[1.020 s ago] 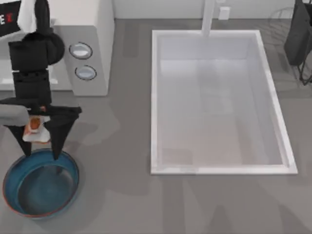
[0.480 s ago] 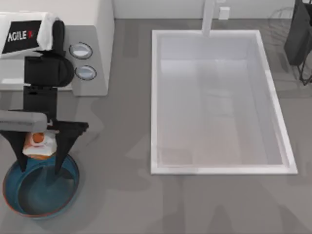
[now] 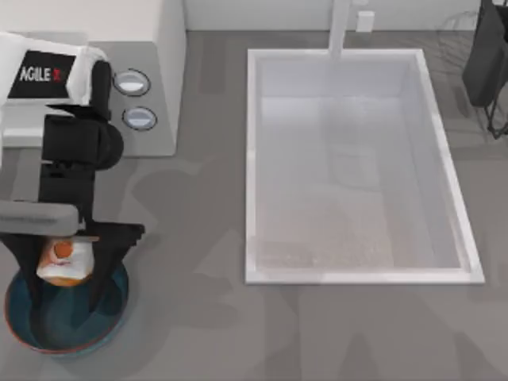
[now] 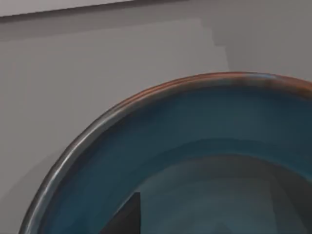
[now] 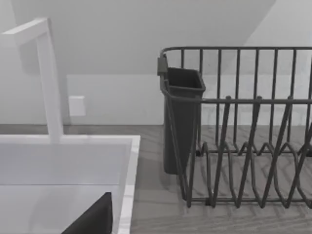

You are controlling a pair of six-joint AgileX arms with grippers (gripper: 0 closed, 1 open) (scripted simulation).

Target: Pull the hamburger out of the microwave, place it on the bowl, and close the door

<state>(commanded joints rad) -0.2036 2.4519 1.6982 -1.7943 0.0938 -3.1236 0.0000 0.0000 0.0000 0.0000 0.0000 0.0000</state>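
While the left gripper (image 3: 63, 266) holds the hamburger (image 3: 63, 262) clamped between its fingers above the bowl's (image 3: 24, 333) far rim, it should carry inward toward the bowl's centre and descend before releasing, lest the hamburger tip off the rim.

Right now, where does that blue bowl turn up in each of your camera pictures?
Top view: the bowl sits at the lower left corner, under the left gripper holding the hamburger.
Left wrist view: its reddish rim arcs across the picture.
Right wrist view: not in it.
Shared landmark: the bowl's rim.
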